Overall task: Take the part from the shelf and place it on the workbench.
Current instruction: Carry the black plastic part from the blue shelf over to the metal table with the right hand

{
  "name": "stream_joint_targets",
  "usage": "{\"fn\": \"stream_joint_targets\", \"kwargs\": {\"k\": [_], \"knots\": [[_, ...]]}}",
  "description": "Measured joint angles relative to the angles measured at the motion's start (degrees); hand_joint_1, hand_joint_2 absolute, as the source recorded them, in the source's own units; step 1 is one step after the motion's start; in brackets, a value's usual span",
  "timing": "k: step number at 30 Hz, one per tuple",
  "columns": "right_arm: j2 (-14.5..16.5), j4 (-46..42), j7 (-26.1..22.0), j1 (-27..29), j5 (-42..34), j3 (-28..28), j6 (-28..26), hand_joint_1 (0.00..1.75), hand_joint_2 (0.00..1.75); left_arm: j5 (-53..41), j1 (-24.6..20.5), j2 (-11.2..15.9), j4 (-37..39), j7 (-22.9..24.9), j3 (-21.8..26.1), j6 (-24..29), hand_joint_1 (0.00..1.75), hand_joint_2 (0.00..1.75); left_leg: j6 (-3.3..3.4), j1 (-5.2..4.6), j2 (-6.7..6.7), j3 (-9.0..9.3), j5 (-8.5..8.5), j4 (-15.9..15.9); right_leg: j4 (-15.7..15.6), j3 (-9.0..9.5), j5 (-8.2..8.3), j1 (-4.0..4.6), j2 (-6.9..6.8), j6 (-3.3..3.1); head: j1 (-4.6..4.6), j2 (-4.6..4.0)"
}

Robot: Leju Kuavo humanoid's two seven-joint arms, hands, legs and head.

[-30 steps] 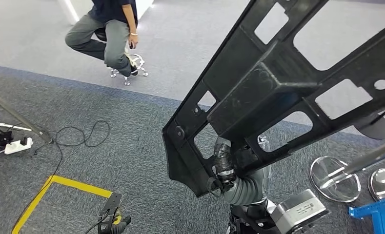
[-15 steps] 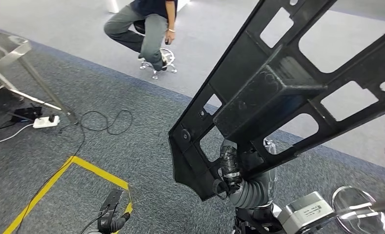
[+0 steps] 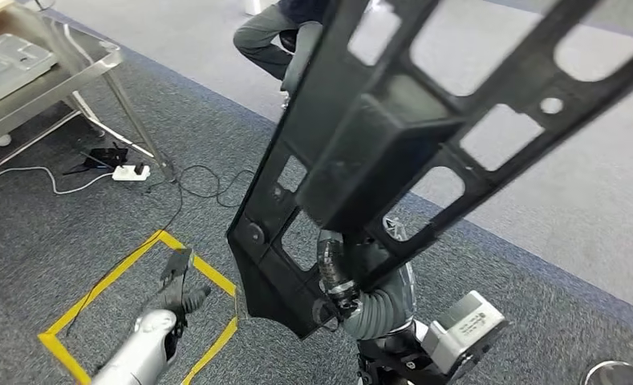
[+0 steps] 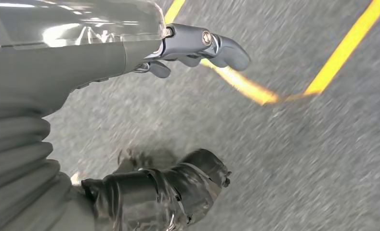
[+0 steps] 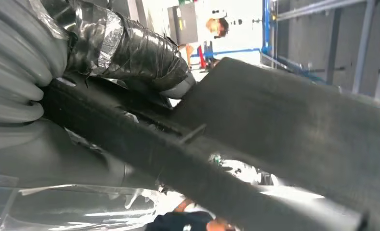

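A long black plastic part with several cut-out windows slants up across the head view, from low centre to the top right. My right hand grips its lower end, the taped thumb lying over the part's edge; the part's flat black face runs across the right wrist view. My left hand hangs low over the carpet with nothing in it, its fingers apart. A metal workbench stands at the upper left.
A yellow tape square marks the grey carpet under my left hand. A white power strip and black cables lie beside the workbench legs. A seated person is at the top centre. A round metal base shows at the bottom right.
The whole scene has shifted right as the camera turned left: the workbench has come into view and the person now sits behind the part. The right hand still grips the part; my left arm shows more.
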Motion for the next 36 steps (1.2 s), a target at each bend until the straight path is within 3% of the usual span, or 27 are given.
{"fn": "stream_joint_targets", "kwargs": {"k": [2,4,6,8,10,12,13,15,17,19,22,24,26,27,29,30,31,33,34,36], "knots": [[0.26,0.38,-0.03,-0.62,-0.13,0.32,0.06,1.75,1.75,0.32,-0.68,0.09,-0.06,-0.45,-0.01,0.14,0.00,1.75,0.60,-0.57,2.29,3.73,1.90,-6.73,-0.19,0.41,-0.29,0.19,-0.55,0.33,0.00,0.00],[0.48,0.72,-0.04,-0.97,-0.28,0.54,0.09,1.75,1.75,0.57,-0.79,0.10,-0.05,-0.90,-0.01,0.23,0.00,1.75,1.39,-1.24,3.35,4.55,1.60,-8.65,-0.45,0.50,-0.43,0.51,-1.19,0.86,0.17,0.00],[0.65,1.16,-0.12,-1.30,-0.63,0.80,0.33,1.75,1.75,1.10,-0.90,0.17,-0.05,-1.48,-0.01,0.27,0.00,1.75,2.08,-1.22,2.23,4.47,1.66,-8.99,-0.51,0.61,-0.76,0.58,-1.95,1.49,0.33,0.00],[0.90,1.83,-0.66,-1.77,-0.90,1.16,0.84,1.75,1.75,1.96,-0.95,0.24,-0.07,-2.11,-0.01,0.13,0.00,1.75,2.79,-0.97,1.08,4.86,1.73,-9.42,1.36,-0.10,-2.04,0.34,-0.13,2.00,0.45,0.00],[1.04,2.83,-1.81,-2.14,-0.87,1.64,1.20,1.75,1.75,2.72,-1.06,0.23,-0.08,-2.68,-0.01,-0.13,0.00,1.75,3.50,-0.86,-0.08,5.17,1.70,-9.62,7.76,-3.37,-4.80,0.15,3.02,2.15,0.73,0.00],[1.04,4.01,-2.87,-2.20,-0.91,2.05,1.37,1.75,1.75,3.31,-1.05,0.27,-0.07,-3.21,-0.01,-0.42,0.00,1.75,3.86,-0.91,-1.59,5.21,1.58,-9.53,14.92,-7.78,-6.78,0.14,4.17,2.16,0.88,0.00],[1.04,4.54,-3.14,-2.20,-1.00,2.16,1.47,1.75,1.75,3.51,-0.98,0.30,-0.07,-3.45,-0.01,-0.52,0.00,1.75,3.88,-0.92,-2.48,5.23,1.49,-9.42,16.24,-9.01,-6.36,0.11,4.30,2.18,0.89,0.00],[1.10,5.39,-3.33,-2.29,-1.19,2.21,1.68,1.75,1.75,3.83,-0.86,0.36,-0.07,-3.83,-0.01,-0.61,0.00,1.75,3.70,-0.82,-4.37,5.32,1.21,-9.00,12.37,-8.21,-2.51,-0.03,4.71,2.13,0.91,0.00],[1.26,6.05,-3.37,-2.45,-1.26,2.23,1.76,1.75,1.75,4.05,-0.80,0.36,-0.07,-4.03,-0.01,-0.61,0.00,1.75,3.26,-0.69,-6.02,5.22,0.80,-8.45,5.34,-5.58,1.10,-0.31,6.92,1.96,0.92,0.00],[1.47,6.64,-3.49,-2.53,-1.18,2.32,1.78,1.75,1.75,4.09,-0.72,0.46,-0.06,-3.96,-0.01,-0.76,0.00,1.75,2.59,-0.53,-7.36,4.70,0.68,-8.08,1.88,-4.14,1.92,-0.48,8.73,1.73,0.88,0.00],[1.79,7.27,-3.66,-2.60,-0.60,2.52,1.15,1.75,1.75,4.05,-0.27,0.94,-0.05,-3.62,-0.01,-1.27,0.00,1.75,1.47,-0.14,-8.83,4.38,0.88,-8.37,1.22,-3.62,1.86,-0.24,7.76,1.00,0.87,0.00],[2.07,7.40,-3.63,-2.66,-0.13,2.59,0.50,1.75,1.75,4.02,0.00,1.16,-0.06,-3.66,0.00,-1.33,0.00,1.75,0.93,-0.27,-6.66,3.97,0.31,-7.55,0.58,-3.04,2.02,-0.34,6.70,0.37,0.69,0.00],[2.24,7.49,-3.57,-2.70,0.14,2.60,0.22,1.75,1.75,3.95,-0.04,1.04,-0.07,-3.72,0.00,-1.13,0.00,1.75,0.46,-0.39,-2.76,1.36,-2.24,-2.24,0.13,-2.48,1.99,-0.27,5.40,-0.17,0.45,0.00],[2.26,7.59,-3.49,-2.70,0.18,2.61,0.18,1.75,1.75,3.91,-0.07,0.98,-0.08,-3.72,0.00,-1.03,0.00,1.75,0.25,-0.31,-1.69,-0.63,-3.83,1.55,0.08,-2.36,1.88,-0.17,4.73,-0.37,0.36,0.00],[2.27,7.86,-3.29,-2.64,0.18,2.63,0.19,1.75,1.75,3.86,0.05,0.93,-0.07,-3.67,-0.01,-0.88,0.00,1.75,0.01,-0.12,-1.09,-3.91,-5.55,7.35,0.10,-2.26,1.65,-0.05,3.54,-0.56,0.33,0.00],[2.27,7.97,-3.20,-2.62,0.17,2.64,0.19,1.75,1.75,3.86,0.15,0.93,-0.07,-3.65,-0.01,-0.82,0.00,1.75,-0.02,-0.07,-1.01,-4.11,-4.85,7.34,0.11,-2.18,1.52,-0.01,2.98,-0.55,0.33,0.00],[2.28,8.04,-3.17,-2.62,0.17,2.65,0.19,1.75,1.75,3.86,0.20,0.93,-0.07,-3.64,-0.01,-0.79,0.00,1.75,0.03,-0.04,-0.80,-2.99,-3.13,4.91,0.12,-2.00,1.34,0.02,2.40,-0.47,0.33,0.00],[2.32,8.10,-3.17,-2.66,0.18,2.67,0.21,1.75,1.75,3.86,0.14,0.91,-0.08,-3.58,-0.01,-0.72,0.00,1.75,0.34,-0.41,1.07,1.34,0.70,-3.43,0.13,-1.46,0.86,0.19,1.24,-0.15,0.34,0.00],[2.36,8.15,-3.18,-2.71,0.18,2.68,0.24,1.75,1.75,3.87,0.04,0.90,-0.08,-3.49,-0.01,-0.67,0.00,1.75,0.66,-0.71,2.01,3.05,1.69,-6.65,0.14,-1.25,0.64,0.34,0.76,0.08,0.38,0.00],[2.47,8.41,-3.19,-2.82,0.17,2.80,0.34,1.75,1.75,3.90,-0.03,0.88,-0.08,-3.28,-0.01,-0.57,0.00,1.75,1.31,-1.36,2.66,4.08,1.56,-8.63,0.07,-0.96,0.33,0.61,-0.13,0.57,0.44,0.00]]}}
